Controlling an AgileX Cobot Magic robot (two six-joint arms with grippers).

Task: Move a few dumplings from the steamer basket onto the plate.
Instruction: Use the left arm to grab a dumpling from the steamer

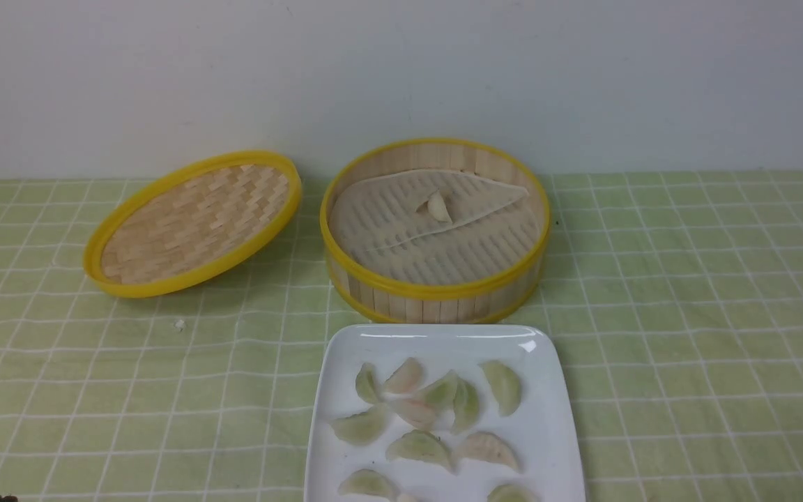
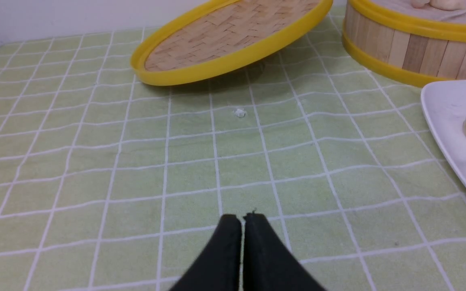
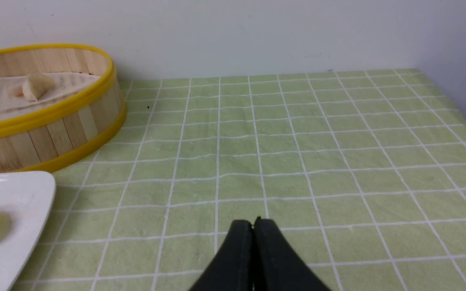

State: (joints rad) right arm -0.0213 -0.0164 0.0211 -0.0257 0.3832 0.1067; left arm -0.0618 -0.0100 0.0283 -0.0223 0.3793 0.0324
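Left gripper (image 2: 242, 220): jaws pressed together, holding nothing, low over the green checked cloth (image 2: 95, 161). Woven lid (image 1: 192, 223) lies left of the steamer basket (image 1: 436, 307), tilted, its basket-side edge raised off the cloth. Small white crumb (image 1: 179, 324) just in front of the lid. Two dumplings sit on the basket's ridged liner (image 1: 436, 251). Plate (image 1: 548, 432) directly in front of the basket, near it, carrying about ten dumplings (image 1: 419, 446). Right gripper (image 3: 253, 224): jaws closed tight and empty, over bare cloth right of the plate.
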